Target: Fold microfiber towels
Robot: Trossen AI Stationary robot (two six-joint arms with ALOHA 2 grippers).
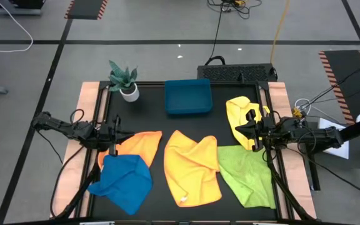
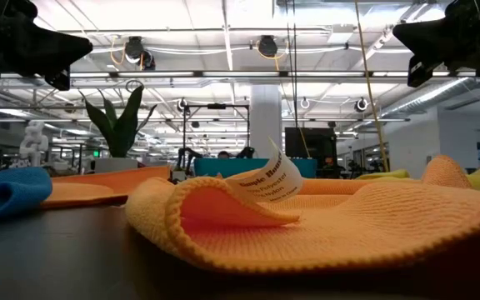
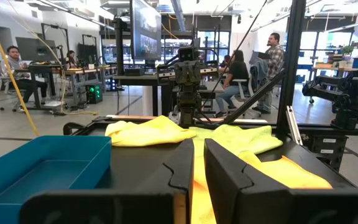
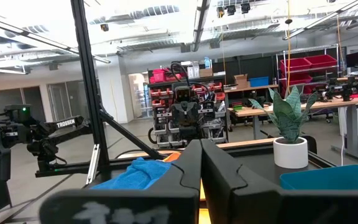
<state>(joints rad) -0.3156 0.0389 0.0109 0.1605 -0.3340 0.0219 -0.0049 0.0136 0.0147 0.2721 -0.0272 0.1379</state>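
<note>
- Our left gripper [image 1: 119, 132] hangs over the table's left edge, above the orange towel's corner. Its fingers [image 3: 182, 171] stand nearly together, a thin gap between them; we see nothing pinched.
- The blue towel [image 1: 125, 180] lies rumpled at the front left corner, overlapping an orange towel [image 1: 139, 141] that peeks out behind it. Neither looks folded.
- A plant [image 1: 124, 80] stands at the back left; the tray [image 1: 188, 97] sits at the back edge near the middle, with no towel in it.
- A second orange towel [image 1: 194, 165] sprawls mid-table toward the front, one corner flipped over. In the low view its label [image 2: 265, 182] curls up from the flipped edge [image 2: 223, 218].
- The green towel [image 1: 247, 172] lies spread at the front right, touching that orange one, creased but not folded.
- The yellow towel [image 1: 241, 115] is bunched near the right edge, just behind the green one.
- Our right gripper [image 1: 250, 130] sits over the yellow towel's near edge, fingers [image 4: 188, 165] pressed together. We cannot tell whether cloth is caught between them; the wrist view shows none.
- We judge the task barely begun: all five towels lie loose and crumpled, no neat stack anywhere. Every towel is left to flatten, fold and set aside.
</note>
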